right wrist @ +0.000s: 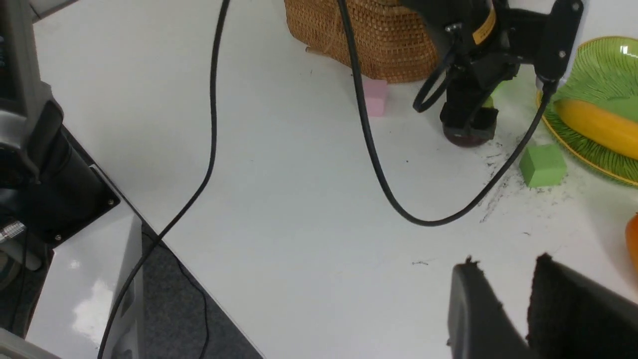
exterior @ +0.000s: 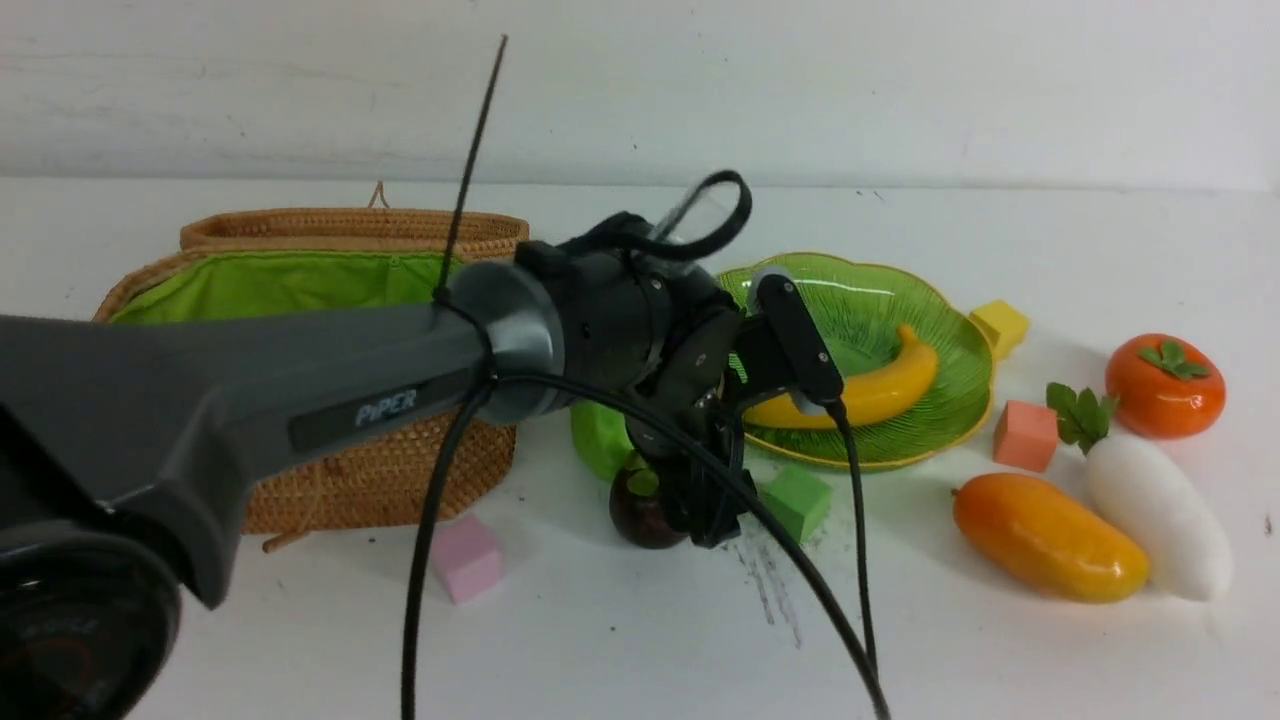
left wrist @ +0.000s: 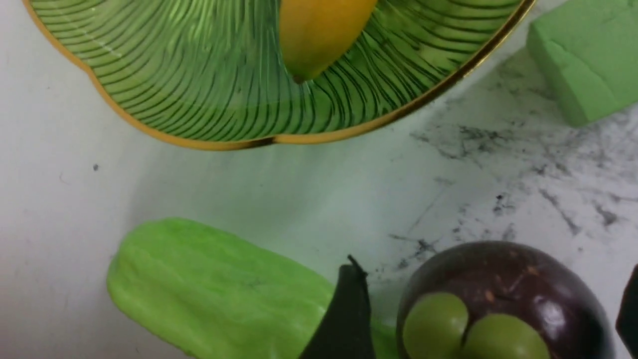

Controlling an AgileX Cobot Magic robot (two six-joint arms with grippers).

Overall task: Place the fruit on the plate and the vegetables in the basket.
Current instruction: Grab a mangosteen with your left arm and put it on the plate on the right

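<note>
1. basket (exterior: pixel 380 480): far left of the desk (exterior: pixel 620 640), lid tipped back and green lining exposed, so drops from above look easy. Contents hidden behind the arm.
2. gourd (left wrist: pixel 209 294): lies flat between the basket and the plate, just beside the mangosteen. Long axis runs roughly along the plate's near rim. Not binned yet.
3. left hand (exterior: pixel 690 520): points down with its fingers (left wrist: pixel 344 319) spread wide either side of the mangosteen (left wrist: pixel 503 299). There is a visible gap on one side, so I judge no grip yet. The fruit sits on the desk with its green cap up, which suits a top-down pinch.
4. plate (exterior: pixel 880 290): centre-right. The banana (exterior: pixel 880 385) is in it, long axis from near-left to far-right, one tip toward the near rim. There is room beside it for more fruit.
5. mango (exterior: pixel 1048 537): on the desk right of the plate, long axis from far-left to near-right.
6. radish (exterior: pixel 1155 515): touching or just beside the mango, roughly parallel to it, leaves pointing away.
7. persimmon (exterior: pixel 1163 387): far right, calyx up.
8. right hand (right wrist: pixel 508 269): hovers over bare desk, narrow gap, holding nothing.
</note>
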